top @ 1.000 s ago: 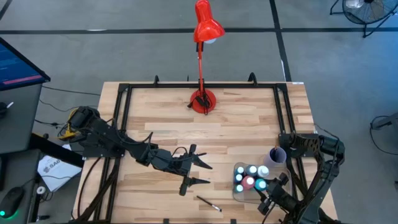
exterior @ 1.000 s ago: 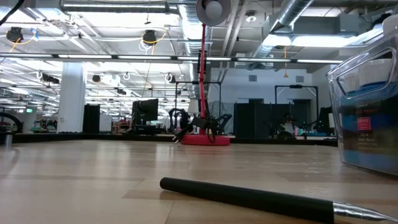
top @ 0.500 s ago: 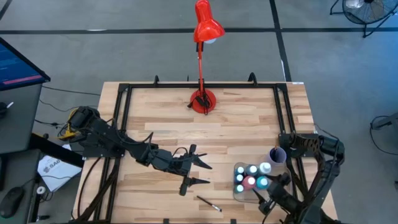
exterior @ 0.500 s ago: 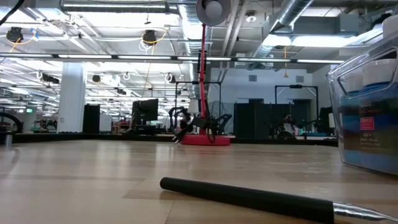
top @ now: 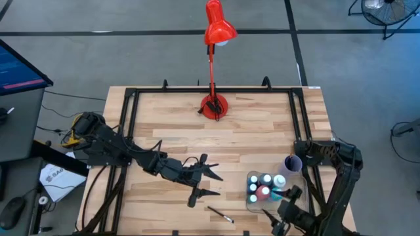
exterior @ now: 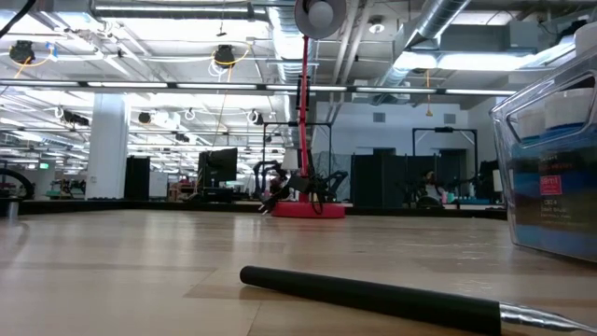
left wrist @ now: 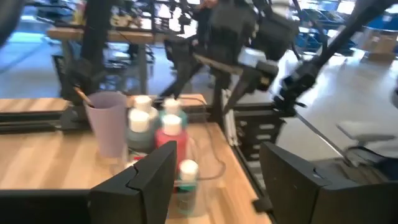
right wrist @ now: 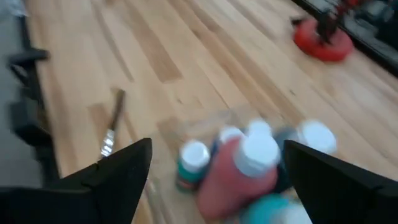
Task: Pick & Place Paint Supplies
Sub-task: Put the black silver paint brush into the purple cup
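Your left gripper (top: 209, 183) is held well above the wooden surface (top: 170, 147), in the near-middle area, with its jaws spread apart and nothing between them. From its wrist view you see both dark fingers (left wrist: 146, 177) apart, with the surface and the bottles in the tray in view beyond them.

Your right gripper (top: 279, 210) is at the near right corner, just at the near edge of the clear plastic tray (top: 250, 202). Its jaws stand wide open and hold nothing; in the right wrist view the two fingers (right wrist: 118, 171) frame the bottles from well to either side.

The paint bottles (top: 264, 187) stand upright, clustered inside the tray, white caps up. You can pick out a pink-red bottle (right wrist: 239, 171) in the middle, a small teal one (right wrist: 191, 163) beside it, and more white-capped ones behind; the colours of the rest are hard to tell. The lilac cup (top: 293, 164) stands just beyond the tray, touching or nearly touching it, with a thin handle sticking out of it in the left wrist view.

One paintbrush (top: 220, 214) lies flat on the surface near the front edge, between the two grippers and apart from both. The low view shows its dark handle (exterior: 373, 297) and metal ferrule up close.

The red desk lamp (top: 214, 105) stands at the far middle of the surface.
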